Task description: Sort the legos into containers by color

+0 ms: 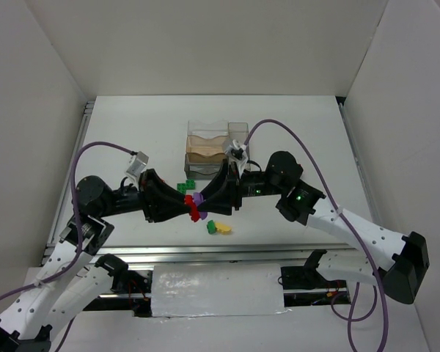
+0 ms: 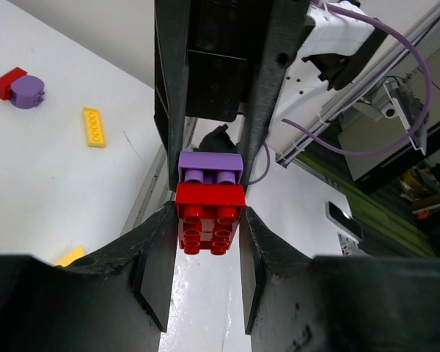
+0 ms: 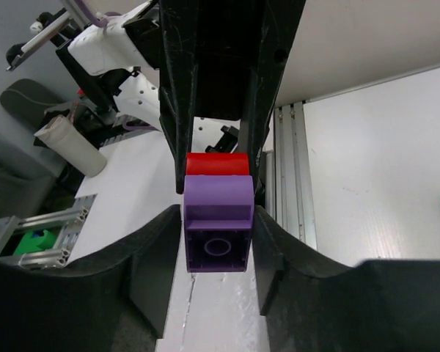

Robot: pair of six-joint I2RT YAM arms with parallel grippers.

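We see a red brick [image 2: 210,216] and a purple brick [image 3: 218,224] pressed together as one stack. They are held off the table [image 1: 293,132] just on the arm-base side of the organizer tray [image 1: 238,130], close to its near wall. The left gripper [image 2: 207,214] is closed on the red brick, both pads flat against its sides with no gap showing. The right gripper [image 3: 218,220] comes from the opposite side and is clamped the same way on the purple brick, so the two sets of fingers meet around the joined pair.

A small cluster of green bricks [image 1: 187,186] lies on the table by the tray's near corner on the left arm's side. Farther from the tray, past the held stack toward the arm bases, a lone green brick [image 1: 212,227] and a yellow brick [image 1: 224,229] lie touching each other.

The left wrist view also shows a thin yellow plate [image 2: 94,126] lying flat. Near it a round purple piece [image 2: 27,92] touches a small red piece [image 2: 7,82]. The tray is outside that view, so we cannot place these against it. From above the tray's compartments show a tan tint, and we cannot tell what lies in them.
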